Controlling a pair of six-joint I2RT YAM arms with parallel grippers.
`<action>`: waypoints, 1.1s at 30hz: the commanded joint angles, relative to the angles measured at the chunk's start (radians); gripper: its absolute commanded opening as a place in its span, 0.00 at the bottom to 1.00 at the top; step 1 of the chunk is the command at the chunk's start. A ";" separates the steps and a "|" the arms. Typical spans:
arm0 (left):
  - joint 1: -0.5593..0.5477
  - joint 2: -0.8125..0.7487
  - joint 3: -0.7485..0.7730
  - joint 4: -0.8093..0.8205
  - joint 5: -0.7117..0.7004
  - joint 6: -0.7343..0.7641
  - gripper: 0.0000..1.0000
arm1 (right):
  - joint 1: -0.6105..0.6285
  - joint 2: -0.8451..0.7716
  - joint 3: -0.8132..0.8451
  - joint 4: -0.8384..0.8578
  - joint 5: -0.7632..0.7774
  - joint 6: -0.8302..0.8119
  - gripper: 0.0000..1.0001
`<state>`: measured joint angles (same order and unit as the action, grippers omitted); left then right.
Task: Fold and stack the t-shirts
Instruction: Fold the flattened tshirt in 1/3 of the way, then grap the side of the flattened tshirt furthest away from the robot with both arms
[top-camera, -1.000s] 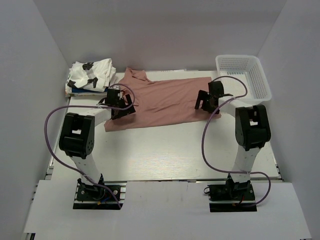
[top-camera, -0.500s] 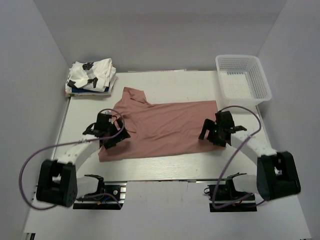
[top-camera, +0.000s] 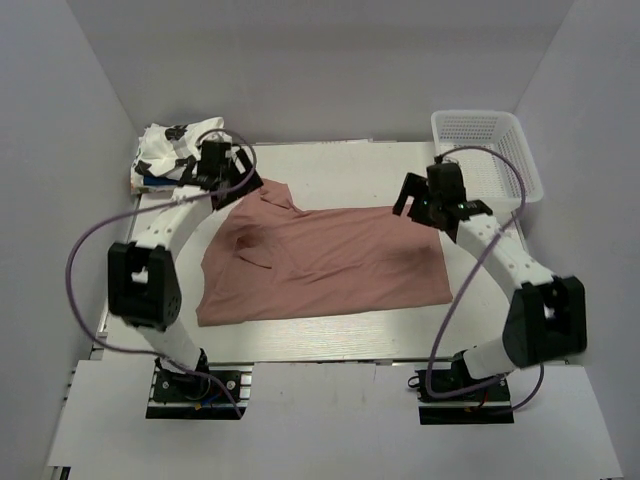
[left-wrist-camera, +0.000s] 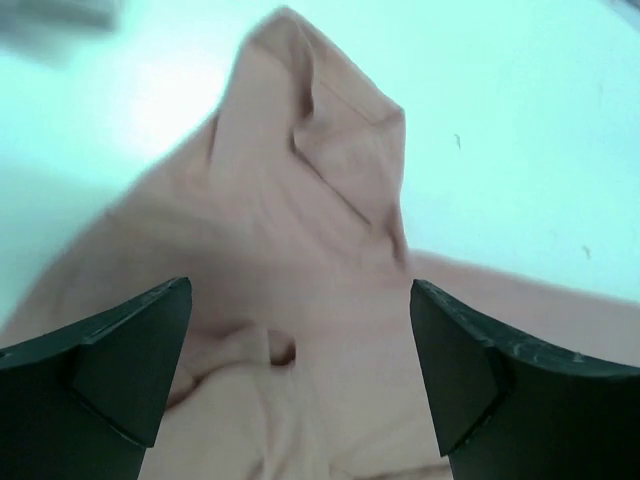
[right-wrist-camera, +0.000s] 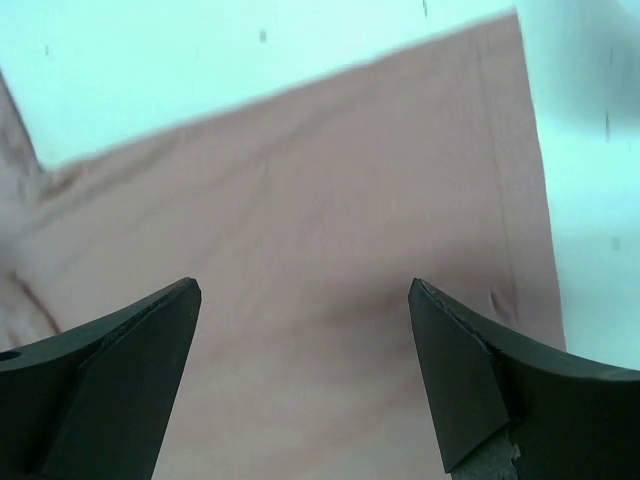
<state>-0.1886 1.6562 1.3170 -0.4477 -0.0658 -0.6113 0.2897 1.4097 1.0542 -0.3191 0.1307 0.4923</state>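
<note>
Above the far edge of the pink t-shirt (top-camera: 320, 260) (lying flat mid-table), I am hovering the left gripper (top-camera: 230, 183) and right gripper (top-camera: 420, 205), jaws spread and empty; I am judging the fold begins next: descend, pinch both far corners

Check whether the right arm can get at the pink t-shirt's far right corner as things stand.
Probably yes: the right gripper hangs open over that corner of the pink t-shirt, nothing between.
</note>
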 joint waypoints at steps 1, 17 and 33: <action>0.006 0.156 0.260 -0.083 -0.113 0.083 1.00 | -0.014 0.141 0.163 -0.023 0.060 -0.021 0.90; 0.006 0.777 0.912 -0.188 -0.112 0.203 0.97 | -0.063 0.537 0.559 -0.152 0.122 -0.100 0.90; 0.025 0.893 0.896 -0.143 -0.054 0.212 0.50 | -0.067 0.796 0.710 -0.250 0.219 -0.046 0.90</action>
<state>-0.1741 2.5244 2.1963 -0.5842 -0.1616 -0.4023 0.2245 2.1849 1.7077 -0.5468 0.2920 0.4015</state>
